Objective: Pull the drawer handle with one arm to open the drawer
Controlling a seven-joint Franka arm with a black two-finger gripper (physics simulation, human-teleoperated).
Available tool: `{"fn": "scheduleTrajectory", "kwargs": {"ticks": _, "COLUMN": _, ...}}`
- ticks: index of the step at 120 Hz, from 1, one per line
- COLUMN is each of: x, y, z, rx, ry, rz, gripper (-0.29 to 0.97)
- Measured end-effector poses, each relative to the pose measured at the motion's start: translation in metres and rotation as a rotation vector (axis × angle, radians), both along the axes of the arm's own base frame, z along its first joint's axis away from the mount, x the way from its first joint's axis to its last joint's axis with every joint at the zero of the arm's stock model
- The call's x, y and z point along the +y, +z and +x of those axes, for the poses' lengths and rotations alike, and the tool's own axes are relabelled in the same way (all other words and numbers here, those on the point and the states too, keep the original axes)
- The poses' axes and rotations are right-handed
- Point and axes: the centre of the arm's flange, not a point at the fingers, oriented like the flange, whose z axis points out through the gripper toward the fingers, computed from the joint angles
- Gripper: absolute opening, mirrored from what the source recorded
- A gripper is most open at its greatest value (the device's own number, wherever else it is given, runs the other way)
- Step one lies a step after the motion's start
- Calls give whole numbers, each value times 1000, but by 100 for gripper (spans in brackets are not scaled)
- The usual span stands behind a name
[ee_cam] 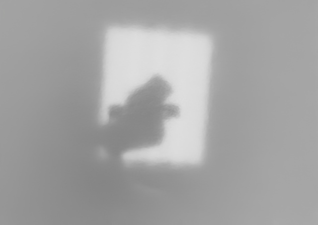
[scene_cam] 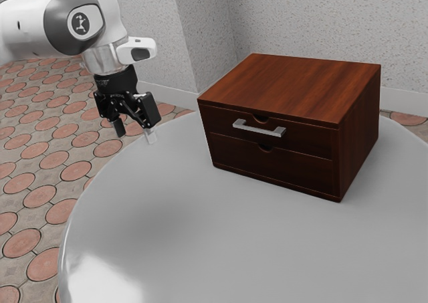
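- Gripper hangs tilted downward above the round table edge, at the exterior view's left.
- Fingers spread wide, empty.
- Top drawer's handle well apart from it.

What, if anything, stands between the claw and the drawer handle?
Nothing visible does. The claw hangs at the exterior view's left, and only table surface lies between it and the handle on the upper drawer.
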Motion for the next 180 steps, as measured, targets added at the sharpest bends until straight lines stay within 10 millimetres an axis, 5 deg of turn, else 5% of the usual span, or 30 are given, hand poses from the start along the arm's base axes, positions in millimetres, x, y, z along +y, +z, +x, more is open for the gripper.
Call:
{"fn": "scheduleTrajectory", "kwargs": {"ticks": 38, "x": -2, "y": 4, "z": 0, "rx": -2, "ry": -6, "rz": 2, "gripper": 68}}
{"fn": "scheduleTrajectory", "kwargs": {"ticks": 53, "x": -18, "y": 88, "z": -20, "rx": -145, "ry": -33, "rz": 31, "gripper": 68}}
{"fn": "scheduleTrajectory", "kwargs": {"ticks": 73, "x": -59, "y": 109, "z": -24, "rx": -178, "ry": -124, "rz": 17, "gripper": 68}}
{"fn": "scheduleTrajectory", "kwargs": {"ticks": 104, "x": -59, "y": 104, "z": -22, "rx": -170, "ry": -159, "rz": 18, "gripper": 68}}
{"fn": "scheduleTrajectory", "kwargs": {"ticks": 130, "x": -65, "y": 101, "z": -18, "rx": -186, "ry": -433, "rz": 0, "gripper": 68}}
{"fn": "scheduleTrajectory", "kwargs": {"ticks": 150, "x": -58, "y": 77, "z": -4, "rx": -166, "ry": -583, "rz": 9, "gripper": 68}}
{"fn": "scheduleTrajectory", "kwargs": {"ticks": 180, "x": -92, "y": 14, "z": 34, "rx": -104, "ry": -860, "rz": 66, "gripper": 68}}
